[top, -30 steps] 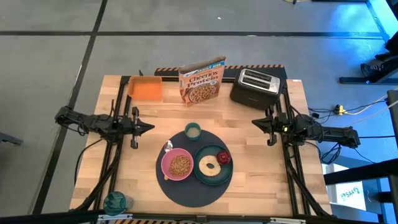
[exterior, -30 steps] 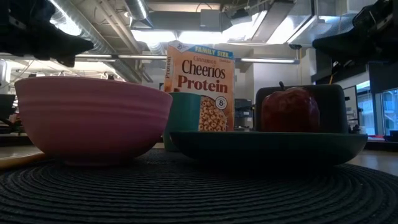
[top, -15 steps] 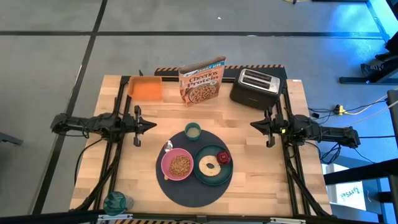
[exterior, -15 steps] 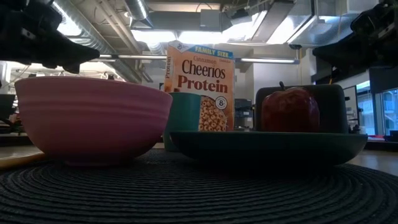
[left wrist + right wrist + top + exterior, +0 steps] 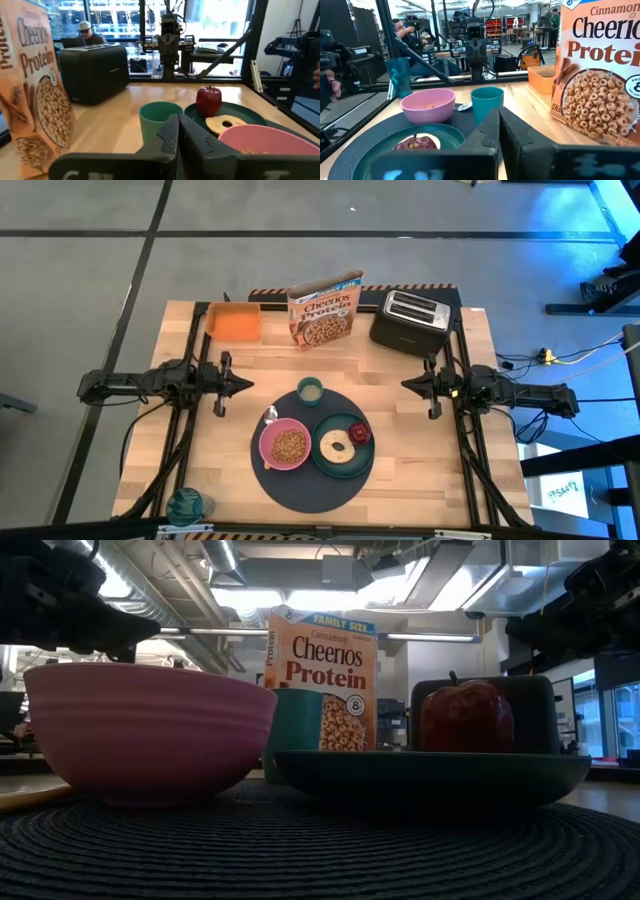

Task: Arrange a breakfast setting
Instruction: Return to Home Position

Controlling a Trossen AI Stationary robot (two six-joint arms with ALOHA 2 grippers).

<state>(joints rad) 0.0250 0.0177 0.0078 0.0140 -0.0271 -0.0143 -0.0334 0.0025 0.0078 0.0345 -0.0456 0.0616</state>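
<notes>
Your left gripper (image 5: 243,385) and right gripper (image 5: 406,383) hang, jaws pressed together, over bare stretches of the light wooden table (image 5: 420,470), clear of the round dark grey woven mat (image 5: 300,485) carrying the pink bowl (image 5: 285,446) and dark green plate (image 5: 343,450).

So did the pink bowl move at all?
No. The pink bowl sits at the same spot on the dark mat, beside the green plate.

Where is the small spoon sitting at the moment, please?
In the high view, the spoon lies at the upper-left edge of the round dark mat, on the left arm's side. It sits just up-left of the pink bowl and down-left of the cup.
</notes>
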